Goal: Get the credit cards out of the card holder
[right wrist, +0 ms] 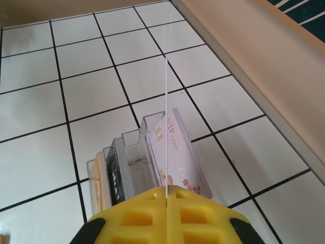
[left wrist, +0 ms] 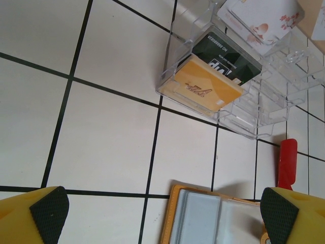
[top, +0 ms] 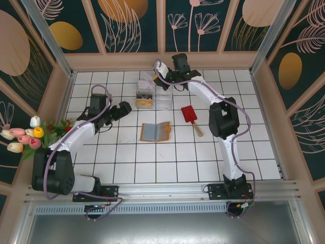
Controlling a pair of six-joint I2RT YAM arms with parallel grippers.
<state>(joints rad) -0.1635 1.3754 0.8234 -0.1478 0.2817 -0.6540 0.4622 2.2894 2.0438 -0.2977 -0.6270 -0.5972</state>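
Pinched edge-on in the right tool [right wrist: 166, 195], the credit card [right wrist: 166, 127] could snag on the clear box [right wrist: 132, 150] and slip, while the left tool [left wrist: 162, 209] hangs spread.

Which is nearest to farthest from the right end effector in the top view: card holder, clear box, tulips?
1. clear box, just beside the right end effector, which grips a credit card; far side.
2. card holder, table centre.
3. tulips, far left.
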